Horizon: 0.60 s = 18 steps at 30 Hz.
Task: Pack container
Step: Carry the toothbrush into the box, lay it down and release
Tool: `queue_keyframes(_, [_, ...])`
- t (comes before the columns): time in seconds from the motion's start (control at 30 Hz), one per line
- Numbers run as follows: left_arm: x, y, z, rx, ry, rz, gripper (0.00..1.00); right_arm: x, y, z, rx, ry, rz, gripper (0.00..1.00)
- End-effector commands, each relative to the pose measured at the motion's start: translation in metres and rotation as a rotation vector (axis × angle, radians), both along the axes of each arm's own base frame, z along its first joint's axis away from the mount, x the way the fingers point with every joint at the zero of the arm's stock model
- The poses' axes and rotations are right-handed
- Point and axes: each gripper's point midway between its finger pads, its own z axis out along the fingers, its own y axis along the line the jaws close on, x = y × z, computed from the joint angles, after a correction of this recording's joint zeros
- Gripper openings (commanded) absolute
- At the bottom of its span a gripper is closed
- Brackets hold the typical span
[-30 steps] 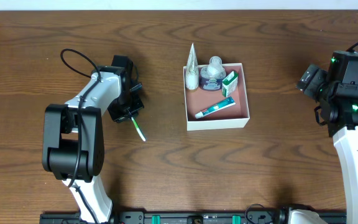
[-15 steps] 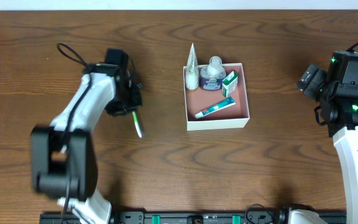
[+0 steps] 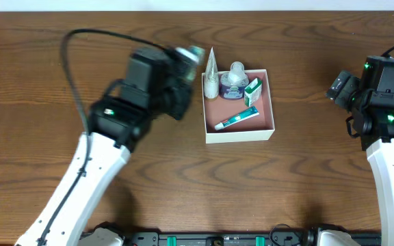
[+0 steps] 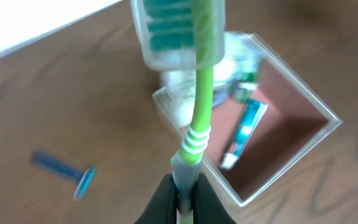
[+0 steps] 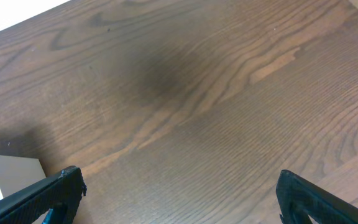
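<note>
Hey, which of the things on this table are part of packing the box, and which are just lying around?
Part of the job: container; green toothbrush in the left gripper; in the container, toothpaste tube, green carton, bottle; white tube at its corner.

Lying about: small blue item on the table, perhaps a razor, possibly still to pack.

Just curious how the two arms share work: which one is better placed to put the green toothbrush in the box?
The left. The left gripper is shut on the toothbrush and sits close beside the container. The right gripper is open, empty, and well off to the container's other side.
</note>
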Motion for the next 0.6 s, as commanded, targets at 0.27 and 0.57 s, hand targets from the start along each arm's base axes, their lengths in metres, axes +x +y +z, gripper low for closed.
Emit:
queue_keyframes(0.27, [-0.031,-0.095,-0.061,0.379,-0.177,-0.588,0.06,0.0,-0.004,0.004,-0.016,-0.004,-0.004,0.99])
queue_keyframes(0.57, [-0.026,-0.121,-0.107,0.576,-0.233,-0.701,0.06,0.0,-0.004,0.004,-0.016,-0.004,-0.004,0.99])
